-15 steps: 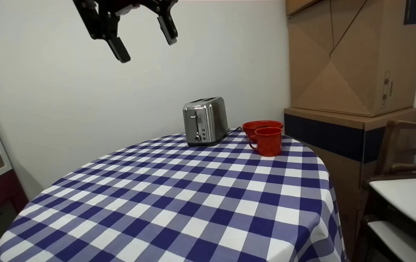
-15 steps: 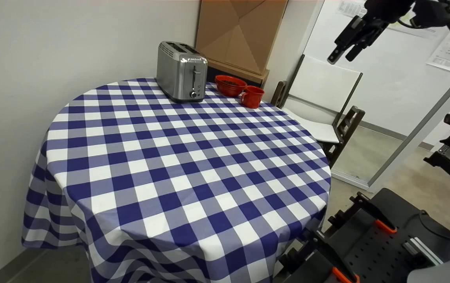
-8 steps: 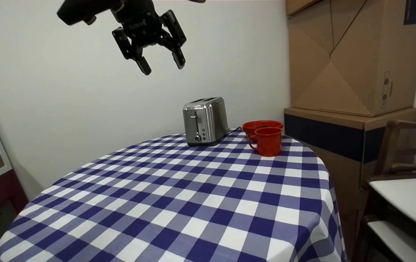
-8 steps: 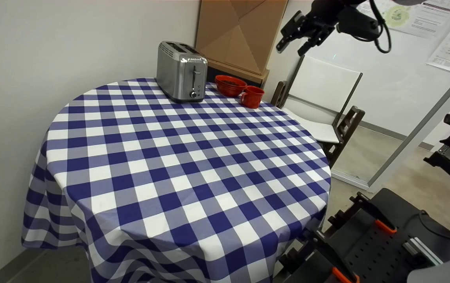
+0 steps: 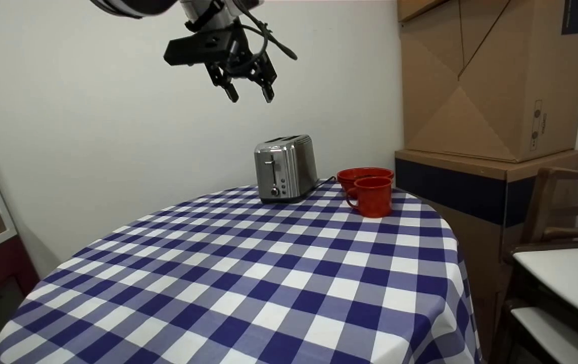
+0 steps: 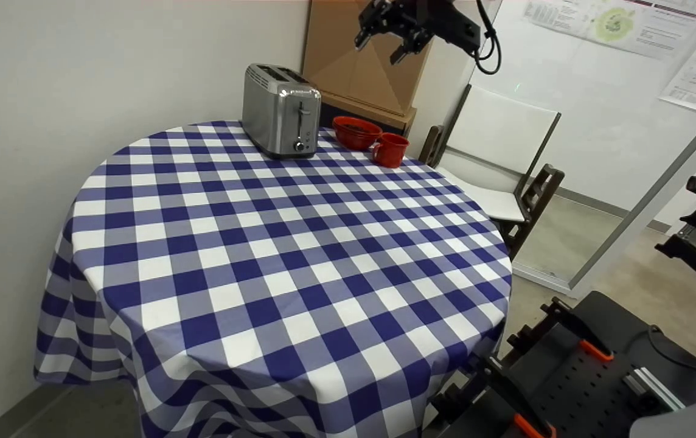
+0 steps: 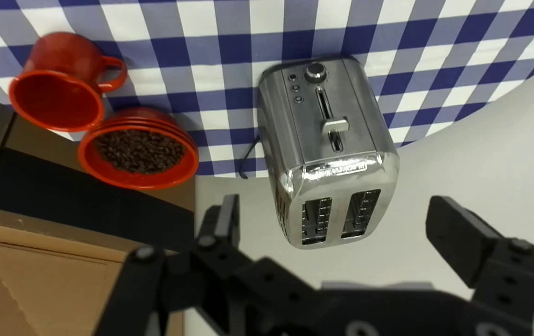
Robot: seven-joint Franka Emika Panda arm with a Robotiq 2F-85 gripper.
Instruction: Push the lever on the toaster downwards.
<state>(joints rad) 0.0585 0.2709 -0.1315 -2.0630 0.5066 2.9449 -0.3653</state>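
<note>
Wide and empty, the jaws are drawing nearer, hanging above and apart from the toaster (image 5: 286,169), which is standing on the surface (image 5: 248,263) with its lever (image 7: 335,125) sitting raised, so the approach is seemingly progressing, the push still waiting.

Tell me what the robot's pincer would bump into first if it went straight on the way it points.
Probably the two-slot toaster: in both exterior views the open pincer slants down towards it. Depth is unclear, so I can't tell which part comes first.

toaster (image 6: 278,114): glossy metal | tablecloth (image 6: 287,255): matt fabric | mug (image 5: 374,197): glossy | box (image 5: 491,86): cardboard
</note>
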